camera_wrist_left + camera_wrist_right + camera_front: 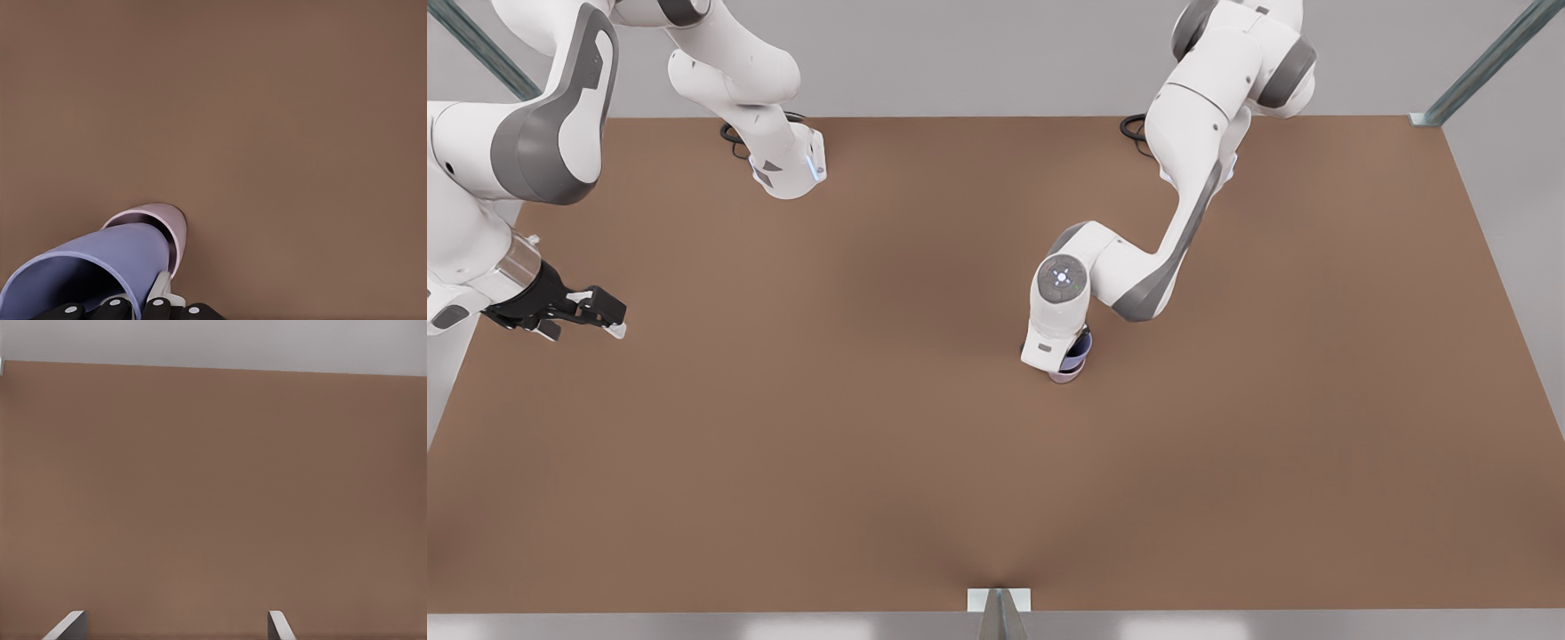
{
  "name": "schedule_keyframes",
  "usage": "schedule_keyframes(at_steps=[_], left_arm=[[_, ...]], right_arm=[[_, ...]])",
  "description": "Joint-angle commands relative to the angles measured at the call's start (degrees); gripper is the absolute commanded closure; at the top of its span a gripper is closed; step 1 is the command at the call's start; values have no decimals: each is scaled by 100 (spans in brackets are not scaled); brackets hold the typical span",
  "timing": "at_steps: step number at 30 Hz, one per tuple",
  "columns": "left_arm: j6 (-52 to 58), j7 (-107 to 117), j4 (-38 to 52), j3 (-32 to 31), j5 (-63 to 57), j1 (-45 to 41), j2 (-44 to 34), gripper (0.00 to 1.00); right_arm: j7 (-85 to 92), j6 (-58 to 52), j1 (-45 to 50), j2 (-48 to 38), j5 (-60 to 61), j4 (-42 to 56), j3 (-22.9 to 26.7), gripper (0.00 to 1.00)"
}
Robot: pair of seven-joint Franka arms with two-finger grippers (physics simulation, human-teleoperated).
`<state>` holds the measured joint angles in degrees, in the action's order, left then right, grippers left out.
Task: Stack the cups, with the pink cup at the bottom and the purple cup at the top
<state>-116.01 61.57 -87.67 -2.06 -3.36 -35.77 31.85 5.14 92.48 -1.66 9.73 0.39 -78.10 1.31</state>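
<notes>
Left gripper (pixel 143 308) grips the purple cup (pixel 93 270) by its rim, partly nested in the pink cup (pixel 160 223) mid-counter (pixel 871 444) — a tilted release could topple both. Right gripper (pixel 596 313) waits, fingers spread.

The left gripper (pixel 1069 360) points straight down near the table's centre, slightly toward 3 o'clock in the front view. Its forearm angles up toward its base at 1 o'clock. One grey finger (pixel 159 288) presses on the purple cup (pixel 100 267), which it grips at the rim. The right gripper (pixel 609 318) waits at 9 o'clock, lying nearly level and aimed toward 3 o'clock, its fingers (pixel 67 625) spread wide apart.
</notes>
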Motion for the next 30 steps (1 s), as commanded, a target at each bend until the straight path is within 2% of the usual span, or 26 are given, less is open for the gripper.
schedule_keyframes(at_steps=[1,8,11,15,20,21,22,23,28,30], left_arm=[[-27,31,4,-5,2,0,5,79],[-27,31,4,3,2,0,14,79],[-27,22,4,3,2,0,14,76],[-27,4,4,3,2,0,5,63],[-10,-5,4,3,2,0,-4,62],[8,-13,13,3,2,0,-4,55],[26,-5,13,3,-33,0,-21,14],[34,22,13,3,-42,0,-21,0],[210,-110,197,65,-51,9,-258,0],[1149,-1338,724,345,37,97,-303,0]], right_arm=[[14,-2,-1,-6,5,5,1,0],[22,-2,8,29,5,5,1,0],[22,-2,-1,47,5,5,1,0],[-22,16,8,64,-3,5,1,0],[-22,16,-1,64,5,5,1,0],[-22,16,-1,55,5,5,1,0],[-22,16,-1,64,5,14,1,0],[-22,16,-1,64,5,6,1,0],[-22,16,8,64,5,5,1,0],[-22,16,8,64,5,5,1,0]])
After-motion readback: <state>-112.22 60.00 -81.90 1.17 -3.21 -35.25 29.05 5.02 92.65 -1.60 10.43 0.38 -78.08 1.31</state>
